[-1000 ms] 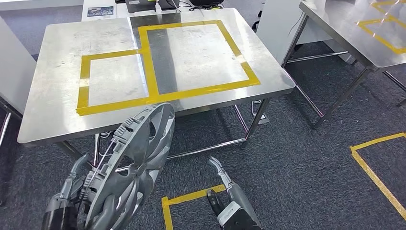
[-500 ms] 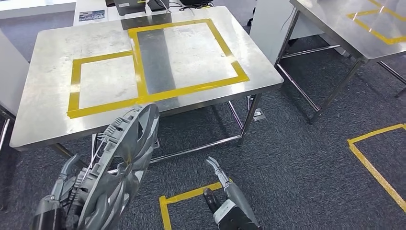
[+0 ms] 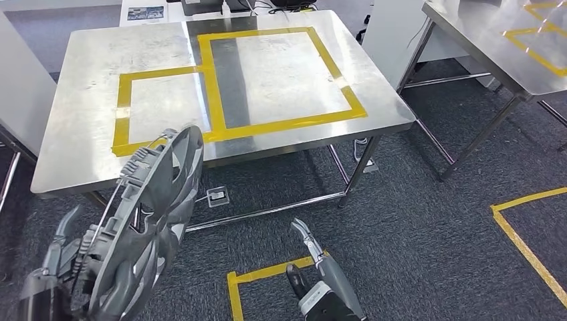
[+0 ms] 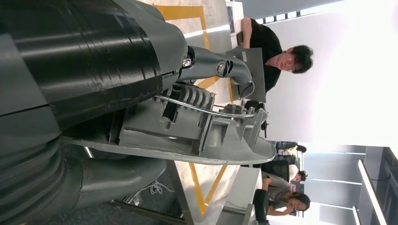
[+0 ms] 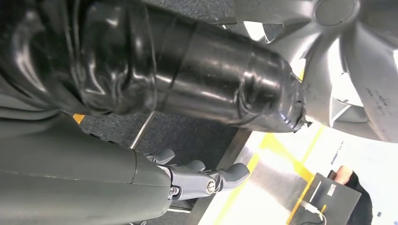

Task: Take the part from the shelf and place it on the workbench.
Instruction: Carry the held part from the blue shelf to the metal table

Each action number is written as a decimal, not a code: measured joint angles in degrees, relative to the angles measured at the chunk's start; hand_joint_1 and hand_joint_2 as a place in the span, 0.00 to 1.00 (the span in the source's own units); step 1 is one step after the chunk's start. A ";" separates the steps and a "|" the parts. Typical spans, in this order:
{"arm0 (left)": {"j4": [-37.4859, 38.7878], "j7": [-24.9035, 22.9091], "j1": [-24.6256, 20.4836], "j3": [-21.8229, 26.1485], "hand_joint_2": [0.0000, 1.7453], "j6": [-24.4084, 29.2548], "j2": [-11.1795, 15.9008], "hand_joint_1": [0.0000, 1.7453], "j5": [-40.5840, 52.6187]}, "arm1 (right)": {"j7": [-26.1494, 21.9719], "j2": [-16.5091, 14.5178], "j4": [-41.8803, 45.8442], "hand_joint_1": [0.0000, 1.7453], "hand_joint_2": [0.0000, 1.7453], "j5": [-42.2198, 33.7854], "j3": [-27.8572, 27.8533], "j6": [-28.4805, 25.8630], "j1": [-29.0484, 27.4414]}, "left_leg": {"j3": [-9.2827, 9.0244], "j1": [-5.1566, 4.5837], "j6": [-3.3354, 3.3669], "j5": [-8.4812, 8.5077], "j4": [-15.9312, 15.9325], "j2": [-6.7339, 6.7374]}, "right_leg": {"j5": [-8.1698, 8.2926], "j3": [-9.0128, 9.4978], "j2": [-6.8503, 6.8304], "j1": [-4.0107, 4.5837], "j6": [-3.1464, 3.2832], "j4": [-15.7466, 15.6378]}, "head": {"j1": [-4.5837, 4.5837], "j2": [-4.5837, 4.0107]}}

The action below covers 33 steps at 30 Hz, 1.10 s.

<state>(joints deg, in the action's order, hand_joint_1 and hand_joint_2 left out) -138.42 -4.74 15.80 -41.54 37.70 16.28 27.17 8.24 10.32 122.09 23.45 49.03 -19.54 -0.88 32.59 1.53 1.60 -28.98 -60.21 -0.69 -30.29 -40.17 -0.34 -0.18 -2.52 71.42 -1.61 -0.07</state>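
The part is a grey plastic wheel cover (image 3: 147, 227), held upright on edge at the lower left of the head view. My left hand (image 3: 57, 267) grips it from behind, and its upper rim overlaps the front edge of the steel workbench (image 3: 80, 73). Two yellow tape rectangles (image 3: 214, 87) mark the bench top. The left wrist view shows the cover's ribbed back (image 4: 187, 136) under my fingers (image 4: 211, 68). My right hand (image 3: 311, 261) is held high above the carpet, fingers apart and holding nothing. Its fingers (image 5: 202, 180) and the cover's face (image 5: 347, 56) show in the right wrist view.
A second steel table (image 3: 495, 40) with yellow tape stands at the back right. Yellow tape outlines lie on the carpet below me (image 3: 267, 277) and at the right (image 3: 521, 227). A white cabinet (image 3: 20, 73) flanks the bench on the left. People (image 4: 277, 51) sit beyond the bench.
The bench has shifted only slightly in view as the camera moved. My left hand still holds the wheel cover, now higher and further left in view. The right hand is held as before.
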 joint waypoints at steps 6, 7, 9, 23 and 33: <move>-0.81 -1.93 -1.10 0.05 1.00 0.00 -0.10 1.00 1.43 | 0.09 0.07 0.04 0.00 0.00 0.06 0.01 -0.01 0.15 | -0.50 0.01 -1.06 -0.18 0.84 -0.18 | 3.83 5.90 0.02 1.05 2.49 -12.45 | -0.65 0.00; -0.87 -2.44 -1.26 0.05 1.00 0.00 -0.09 1.00 1.74 | 0.09 0.08 0.05 0.00 0.00 0.07 0.01 -0.02 0.12 | -0.45 0.07 -1.35 -0.22 0.84 -0.10 | 3.97 6.32 0.02 0.90 2.60 -13.04 | -0.73 0.00; -1.03 -3.35 -1.54 0.00 1.00 0.01 -0.02 1.00 2.24 | 0.08 0.11 0.05 0.00 0.00 0.09 0.02 -0.04 0.13 | 0.51 -0.01 -1.74 -1.04 -0.92 0.12 | 4.32 7.57 0.03 0.58 2.82 -14.71 | -0.42 0.00; -1.38 -4.58 -2.58 -0.23 1.00 -0.01 0.44 1.00 4.01 | -0.75 0.27 -0.21 0.00 0.00 0.17 0.07 -0.84 -0.04 | 0.79 0.14 -0.54 1.62 1.16 0.51 | -1.07 13.15 0.08 0.64 0.39 -13.77 | 2.08 0.00; -1.75 -6.06 -3.30 -0.24 1.00 -0.02 0.42 1.00 4.96 | 0.39 0.39 -0.13 0.00 0.00 0.39 0.09 -0.61 0.06 | -5.77 -0.57 -0.24 -2.78 2.46 -0.75 | 2.41 0.05 0.82 1.35 2.31 -9.18 | -0.26 0.00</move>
<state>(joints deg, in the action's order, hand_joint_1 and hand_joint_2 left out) -140.17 -10.79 12.51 -41.78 37.68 16.70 32.13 8.63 10.71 121.97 23.85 49.11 -20.15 -0.82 26.82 0.96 1.36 -31.77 -57.75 -1.44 -27.89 -40.11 0.48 1.17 -0.22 62.24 -1.87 -0.07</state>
